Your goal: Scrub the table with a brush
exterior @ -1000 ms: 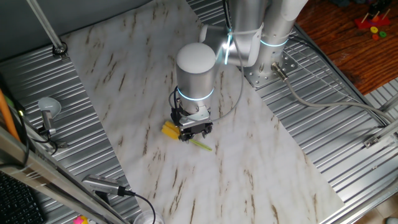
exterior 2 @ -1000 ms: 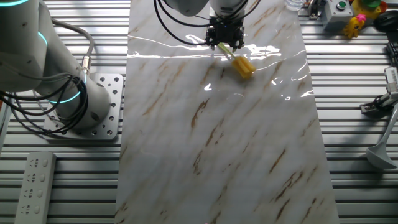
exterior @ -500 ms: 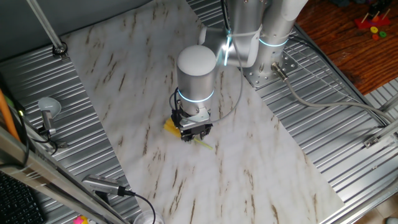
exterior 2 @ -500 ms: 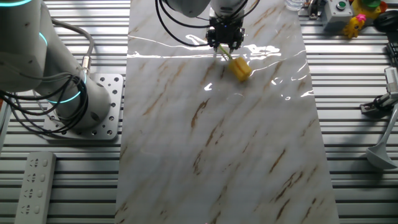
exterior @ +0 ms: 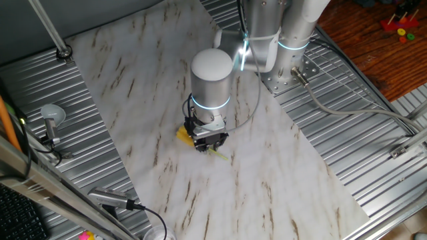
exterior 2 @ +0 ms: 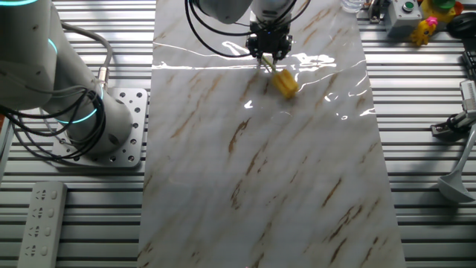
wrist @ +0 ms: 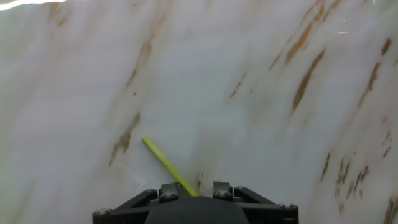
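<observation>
Shifted a touch: the brush head now tucks closer under the gripper, its stick poking out right on the table. Other side: gripper pinches the brush handle, yellow head just nearer on the table. Hand view: brush stick runs from the fingers across the table.
</observation>
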